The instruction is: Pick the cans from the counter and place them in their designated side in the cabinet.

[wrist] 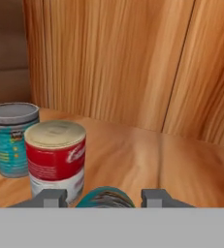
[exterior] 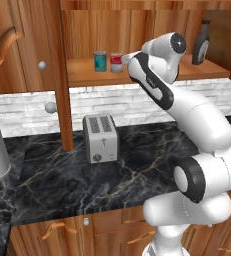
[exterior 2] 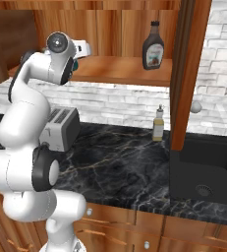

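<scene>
The cabinet (exterior: 87, 30) is seen open across the top of both base views, and its plank shelf (exterior: 82, 75) is the surface on which the work is being done. Below it the desk (exterior: 137, 165) of black veined marble is spread wide. The white arm (exterior: 197, 120) is raised from the base and reached up and forward, presumably so that the hand can be brought level with the shelf rather than down onto it from above.

On the desk a toaster (exterior: 100, 137) is stood against the brick wall, well below the shelf. At the far right end of the shelf a dark bottle (exterior: 201, 44) is kept upright, well apart from the cans, which suggests that the left part is the side meant for tins.

There, a teal can (exterior: 100, 61) and a red can (exterior: 116, 62) are set just beside each other. Both are stood on their bases, long axes vertical and silvery tops up. In the hand view the red one is nearer the camera and partly overlaps the teal one; whether they touch cannot be told.

The tool (wrist: 104, 198) is closed on a third can (wrist: 105, 197), of which only a teal rim and part of the ribbed top are seen between the fingertips (wrist: 48, 198). It is held upright, top up, just beside the red can, probably so it can be set down flat next to the others. Whether its base is on the shelf cannot be told.
</scene>
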